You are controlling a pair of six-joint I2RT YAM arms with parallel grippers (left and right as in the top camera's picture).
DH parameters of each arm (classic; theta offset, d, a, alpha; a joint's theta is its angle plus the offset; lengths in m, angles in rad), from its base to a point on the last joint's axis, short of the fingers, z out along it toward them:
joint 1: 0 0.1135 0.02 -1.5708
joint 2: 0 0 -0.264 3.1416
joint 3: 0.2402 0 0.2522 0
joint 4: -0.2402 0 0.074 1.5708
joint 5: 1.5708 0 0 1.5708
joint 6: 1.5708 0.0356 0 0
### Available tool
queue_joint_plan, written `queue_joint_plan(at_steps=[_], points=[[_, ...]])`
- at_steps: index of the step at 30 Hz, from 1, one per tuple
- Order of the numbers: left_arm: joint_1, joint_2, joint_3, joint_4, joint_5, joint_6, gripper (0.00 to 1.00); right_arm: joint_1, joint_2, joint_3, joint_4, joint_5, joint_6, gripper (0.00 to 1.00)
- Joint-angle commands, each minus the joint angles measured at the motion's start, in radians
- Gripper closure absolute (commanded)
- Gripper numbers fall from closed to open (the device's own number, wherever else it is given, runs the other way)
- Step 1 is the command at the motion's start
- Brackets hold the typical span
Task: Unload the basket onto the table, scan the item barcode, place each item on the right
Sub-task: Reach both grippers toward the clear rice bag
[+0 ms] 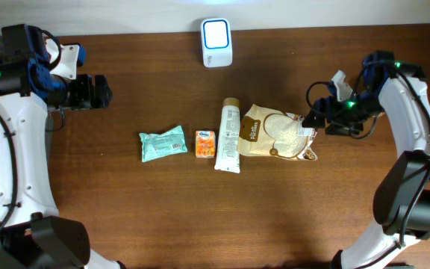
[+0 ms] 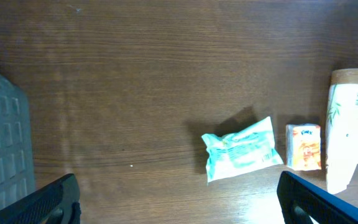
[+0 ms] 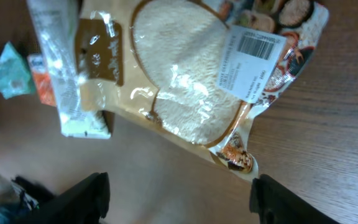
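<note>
Packets [image 1: 162,143] [image 1: 205,143] [image 1: 229,137] [image 1: 275,133] four, scanner [image 1: 216,42] one.

Wooden counter [image 1: 125,217]: white scanner [image 1: 216,42] at the far edge; across the middle, teal packet [image 1: 163,143], orange box [image 1: 205,143], white tube [image 1: 229,135], rice bag [image 1: 275,131].

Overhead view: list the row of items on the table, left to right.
Teal packet → small orange carton → white tube → rice bag.
</note>
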Motion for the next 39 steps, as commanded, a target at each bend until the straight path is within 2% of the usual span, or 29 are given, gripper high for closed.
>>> queue_joint_plan(at_steps=[1,3,5,6,7,11,12,14,18,23,26,31,32,34,37,39], points=[[0.002,0.005,0.002,0.002,0.177,-0.021,0.01,0.001,-0.008,-0.064,0.066,0.035,0.092,0.31],[-0.002,0.007,0.002,0.013,0.348,-0.033,0.01,0.002,-0.008,-0.129,0.133,0.035,0.103,0.33],[-0.04,0.014,0.002,0.037,0.363,-0.033,0.03,0.002,-0.008,-0.173,0.166,0.036,0.103,0.34],[-0.072,0.023,0.002,0.042,0.363,-0.033,0.28,0.002,-0.008,-0.199,0.183,0.039,0.103,0.34],[-0.114,0.037,0.002,0.044,0.363,-0.034,0.58,0.002,-0.008,-0.214,0.194,0.041,0.112,0.34],[-0.287,0.112,0.002,0.054,0.317,-0.034,0.96,0.001,-0.008,-0.238,0.21,0.1,0.159,0.33],[-0.34,0.138,0.002,0.069,0.271,-0.04,1.0,0.001,-0.008,-0.238,0.21,0.098,0.163,0.34],[-0.43,0.182,0.002,0.106,0.223,-0.04,1.0,0.003,-0.008,-0.238,0.206,0.098,0.163,0.36],[-0.581,0.254,0.002,0.197,0.219,-0.049,1.0,0.003,-0.008,-0.238,0.218,0.099,0.162,0.36],[-0.691,0.378,0.002,0.245,0.185,-0.136,1.0,0.003,-0.008,-0.254,0.219,0.074,0.161,0.36],[-0.716,0.436,0.002,0.27,0.185,-0.141,1.0,0.005,-0.01,-0.248,0.22,-0.079,0.109,0.39],[-0.717,0.448,0.002,0.304,0.177,-0.144,1.0,0.085,-0.041,-0.222,0.224,-0.108,0.112,0.41],[-0.717,0.448,0.002,0.311,0.166,-0.144,1.0,0.112,-0.039,-0.223,0.229,-0.105,0.125,0.44],[-0.715,0.448,0.003,0.319,0.093,-0.144,1.0,0.167,-0.026,-0.235,0.264,-0.099,0.182,0.57],[-0.693,0.448,0.003,0.319,0.035,-0.143,0.92,0.242,0.007,-0.24,0.292,0.03,0.29,0.93],[-0.68,0.448,0.003,0.317,0.036,-0.143,0.93,0.264,0.013,-0.24,0.291,0.173,0.359,0.96]])
